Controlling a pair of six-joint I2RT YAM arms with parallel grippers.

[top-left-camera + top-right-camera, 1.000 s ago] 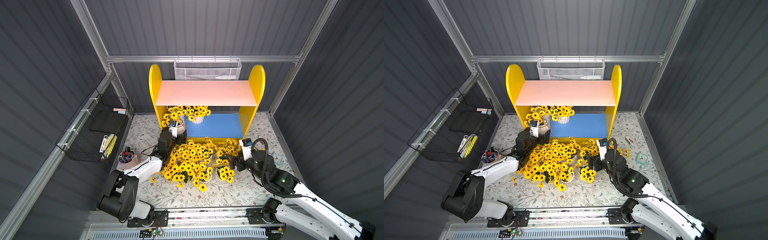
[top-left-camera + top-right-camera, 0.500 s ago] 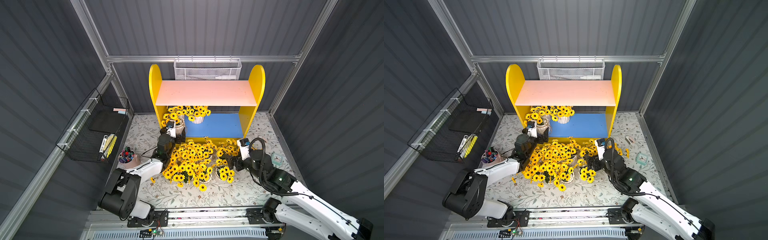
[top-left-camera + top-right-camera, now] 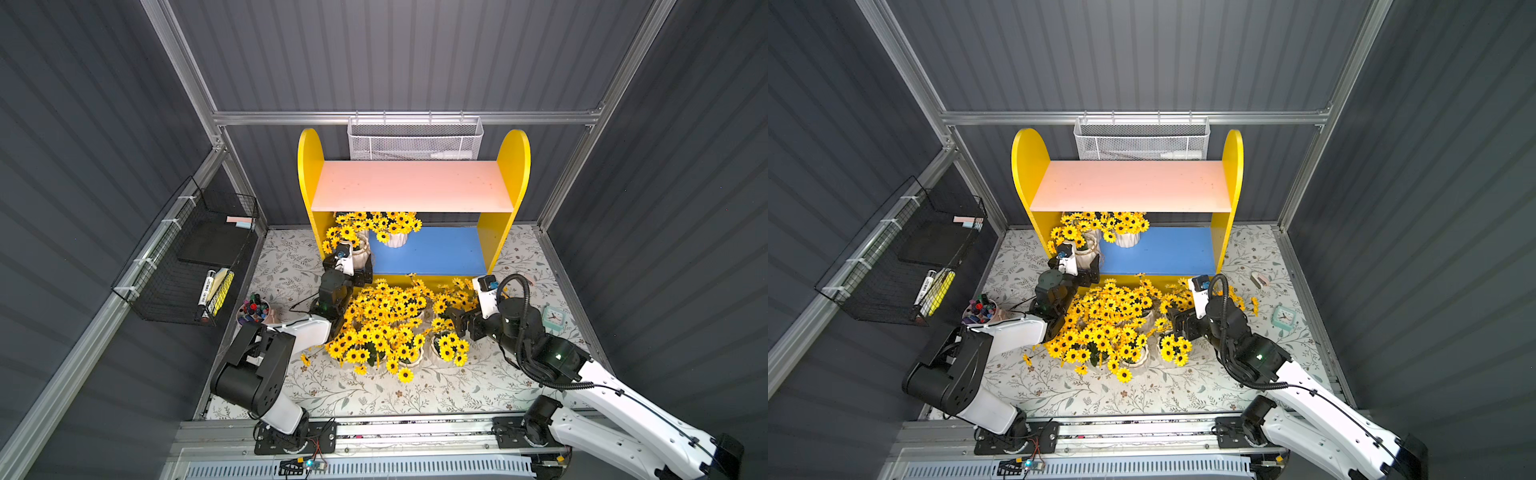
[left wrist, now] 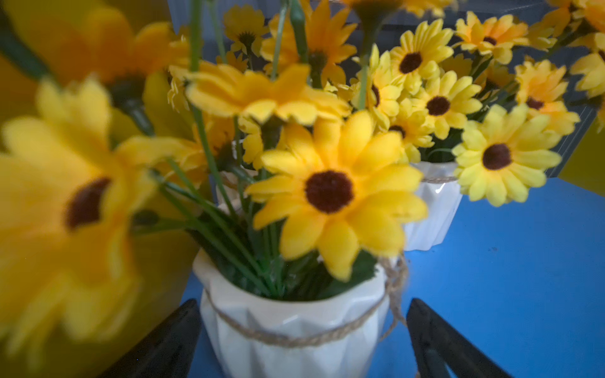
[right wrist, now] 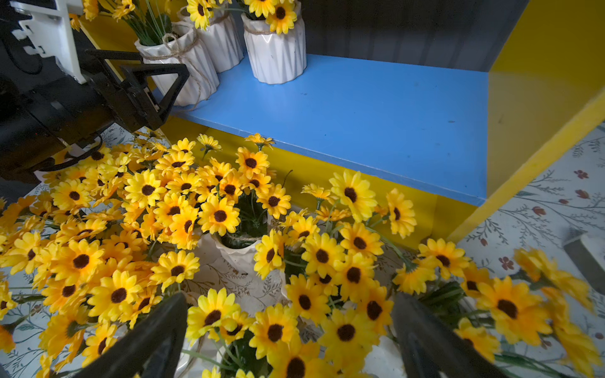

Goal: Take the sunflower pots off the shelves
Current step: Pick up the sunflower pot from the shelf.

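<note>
Sunflower pots (image 3: 386,328) mostly off; three left on blue lower board (image 5: 360,108).
L gripper (image 4: 301,307) spread round nearest pot (image 4: 294,337), no grip yet; R gripper (image 5: 288,297) spread, empty.

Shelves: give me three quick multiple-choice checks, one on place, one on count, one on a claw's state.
1. Where do the sunflower pots left on the shelves stand?
A) pink upper board
B) blue lower board, left end
C) blue lower board, right end
2. How many stand there?
A) one
B) five
C) three
3. The left claw is:
A) open astride the front pot
B) shut, pot lifted
C) shut, empty
1B, right wrist view shows them crowded there; 2C, three white pots visible; 3A, left wrist view shows it spread either side of the pot.
</note>
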